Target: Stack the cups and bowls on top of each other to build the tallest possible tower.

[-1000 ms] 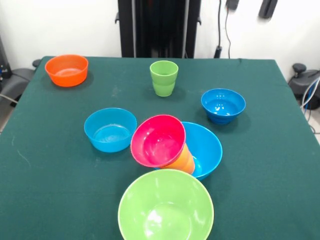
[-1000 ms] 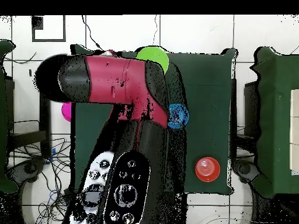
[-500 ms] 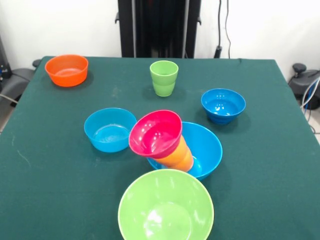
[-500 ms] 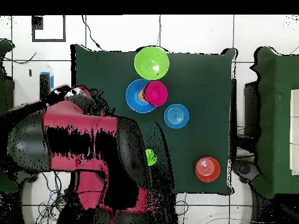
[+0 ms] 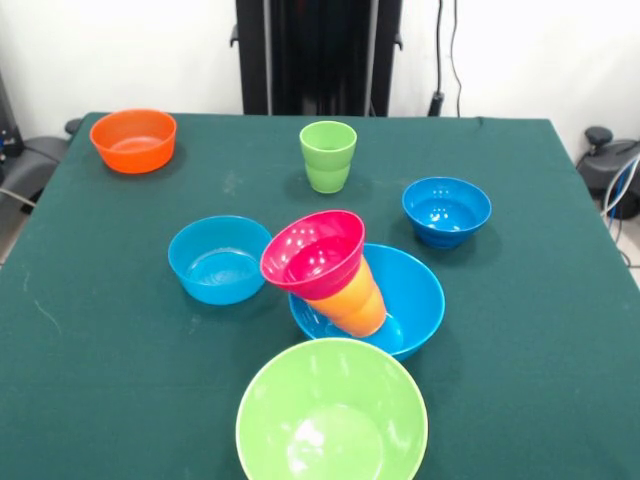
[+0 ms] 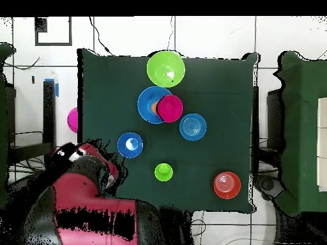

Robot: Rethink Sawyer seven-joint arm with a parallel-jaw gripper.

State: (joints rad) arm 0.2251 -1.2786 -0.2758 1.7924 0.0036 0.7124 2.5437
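On green cloth (image 5: 520, 330) — eight pieces — white walls (image 5: 120, 50) behind.

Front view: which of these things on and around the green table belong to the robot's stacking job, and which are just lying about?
Part of the job:
large blue bowl, with the orange-yellow cup leaning in it and the pink-red bowl on top
lime green bowl
two small blue bowls
orange bowl
light green cup

Just lying about:
wall cables
black pedestal
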